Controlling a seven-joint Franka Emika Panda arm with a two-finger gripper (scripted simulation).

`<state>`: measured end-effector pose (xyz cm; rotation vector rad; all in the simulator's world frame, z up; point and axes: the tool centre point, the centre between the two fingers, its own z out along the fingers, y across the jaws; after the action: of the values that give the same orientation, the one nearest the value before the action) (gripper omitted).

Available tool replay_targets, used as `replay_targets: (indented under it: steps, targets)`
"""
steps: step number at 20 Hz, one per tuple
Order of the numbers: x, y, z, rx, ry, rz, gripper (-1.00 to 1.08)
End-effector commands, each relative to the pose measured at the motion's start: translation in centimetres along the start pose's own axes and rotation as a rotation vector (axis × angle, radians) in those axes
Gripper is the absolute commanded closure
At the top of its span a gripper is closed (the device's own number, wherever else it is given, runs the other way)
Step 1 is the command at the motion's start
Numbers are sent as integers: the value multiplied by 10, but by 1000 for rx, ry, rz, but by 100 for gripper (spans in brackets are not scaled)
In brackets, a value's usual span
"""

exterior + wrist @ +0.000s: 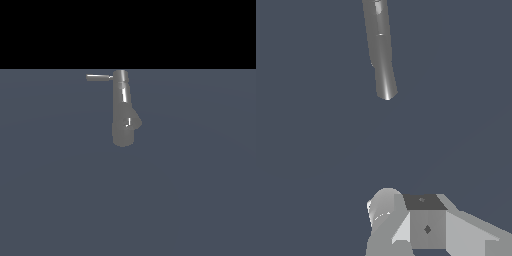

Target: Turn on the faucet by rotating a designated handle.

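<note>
On the exterior view's left of the faucet [124, 110], the handle [99, 77] juts sideways from its narrow top end, a thin grey rod much slimmer than the body. That upright grey metallic cylinder widens toward a rounded base, with a small bulge on the exterior view's right. No arm shows in this view. The wrist view shows a grey cylinder and blocky grey parts; whether the pincer is spread or closed cannot be told.

Only the faucet [124, 112] stands on the flat grey floor [200, 200], handle [99, 77] sticking out toward exterior view's left. Open floor on every side of them.
</note>
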<state>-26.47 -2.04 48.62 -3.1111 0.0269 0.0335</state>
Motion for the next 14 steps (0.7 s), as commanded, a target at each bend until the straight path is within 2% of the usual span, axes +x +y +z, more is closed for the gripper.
replay_targets:
  steps: [1, 9, 14]
  targets:
    - [0, 0, 0, 0, 0, 0, 108]
    - [7, 18, -7, 15, 23, 40, 108]
    - [7, 18, -8, 16, 23, 42, 108]
